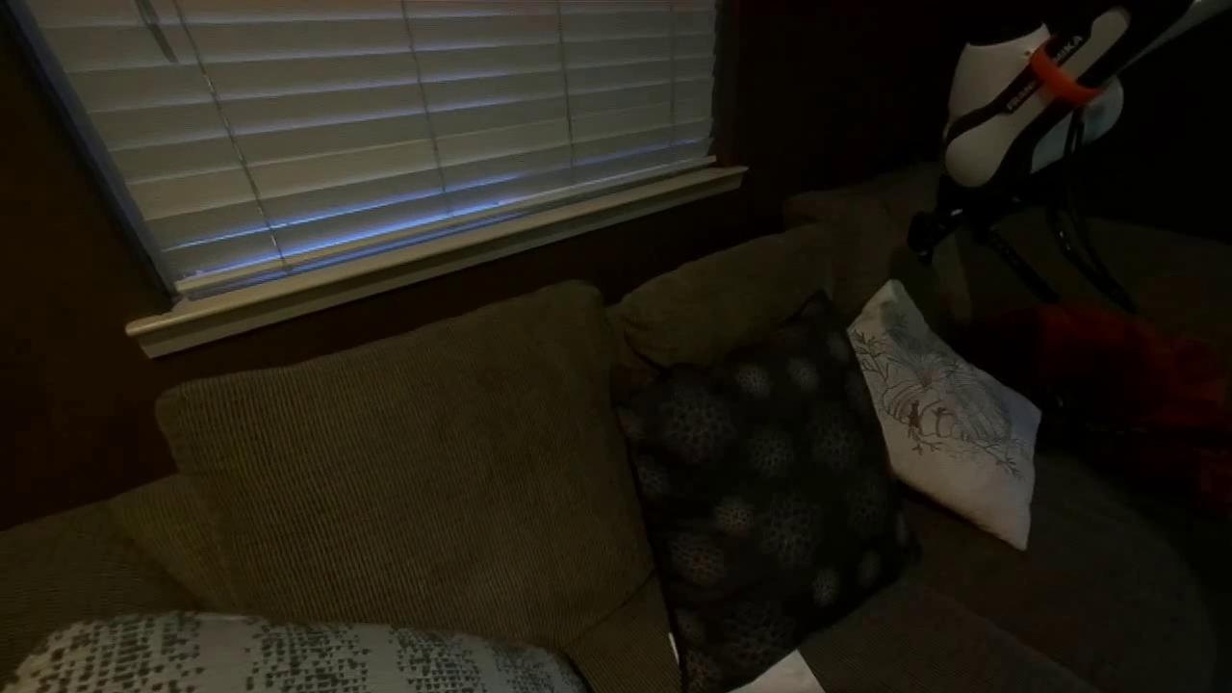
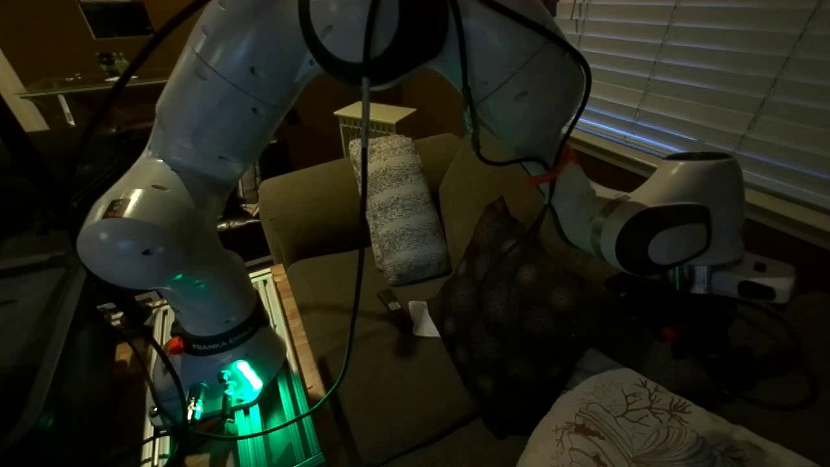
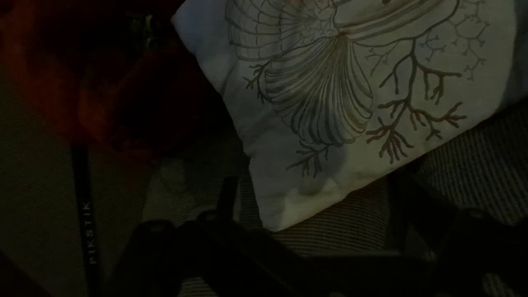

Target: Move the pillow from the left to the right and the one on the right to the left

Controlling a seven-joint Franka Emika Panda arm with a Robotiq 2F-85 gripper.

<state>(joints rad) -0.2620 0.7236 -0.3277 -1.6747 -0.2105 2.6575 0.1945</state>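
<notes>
- Looking at jaws spread wide, released!
- Counting one cream floral pillow (image 3: 350, 90) near the jaws, with a corner between them in the wrist view.
- Then one dark dotted pillow (image 1: 770, 472), farther from the jaws.
- Plus one striped pillow (image 2: 402, 211), well away, making three on the sofa (image 2: 389, 376).
- And one red bundle (image 3: 95, 103), near the jaws.

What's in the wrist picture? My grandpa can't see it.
A cream pillow printed with shell and branch shapes fills much of this dim view, beyond the open pincer. Dark red fabric is upper left, above a black strip reading PIKSTIK.
</notes>
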